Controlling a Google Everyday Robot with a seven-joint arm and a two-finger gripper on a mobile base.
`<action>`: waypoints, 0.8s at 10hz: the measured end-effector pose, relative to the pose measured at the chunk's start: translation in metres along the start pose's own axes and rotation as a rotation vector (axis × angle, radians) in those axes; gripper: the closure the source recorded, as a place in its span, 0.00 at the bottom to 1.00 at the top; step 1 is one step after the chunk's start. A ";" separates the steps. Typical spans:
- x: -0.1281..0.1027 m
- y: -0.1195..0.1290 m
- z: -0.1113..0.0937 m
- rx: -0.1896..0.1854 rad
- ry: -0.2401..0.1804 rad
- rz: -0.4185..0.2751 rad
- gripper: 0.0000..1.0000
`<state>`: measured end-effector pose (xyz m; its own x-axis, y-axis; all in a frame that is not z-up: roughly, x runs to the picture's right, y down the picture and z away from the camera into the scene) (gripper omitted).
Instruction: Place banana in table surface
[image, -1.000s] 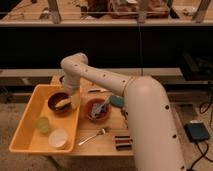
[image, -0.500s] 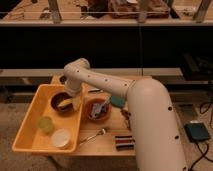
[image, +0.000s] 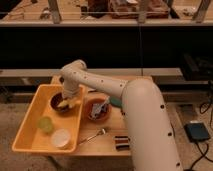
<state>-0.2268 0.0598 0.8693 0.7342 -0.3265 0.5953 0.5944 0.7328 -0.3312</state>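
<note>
The banana (image: 65, 104) is a small yellow shape at the brown bowl (image: 56, 103) inside the yellow tray (image: 30, 131). My gripper (image: 69, 97) is right over the bowl's right side, at or touching the banana. I cannot tell whether it holds the banana. The wooden table surface (image: 102, 145) lies under and to the right of the tray.
In the tray, a pale green cup (image: 45, 124) and a white bowl (image: 61, 137). On the table, a reddish bowl (image: 97, 111) with an item inside, a fork (image: 93, 135), a dark small object (image: 121, 142) and a teal object (image: 116, 102). My arm spans the table's right side.
My gripper has shifted a little left and down, closer over the brown bowl and the banana. The tray and the things in it have moved a little to the right.
</note>
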 end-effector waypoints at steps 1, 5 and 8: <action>0.000 0.000 0.001 -0.001 0.000 -0.001 0.75; -0.001 0.001 0.002 -0.002 -0.002 -0.008 0.82; -0.003 0.001 -0.002 0.006 -0.005 -0.018 0.82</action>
<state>-0.2276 0.0600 0.8662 0.7218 -0.3365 0.6048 0.6054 0.7304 -0.3161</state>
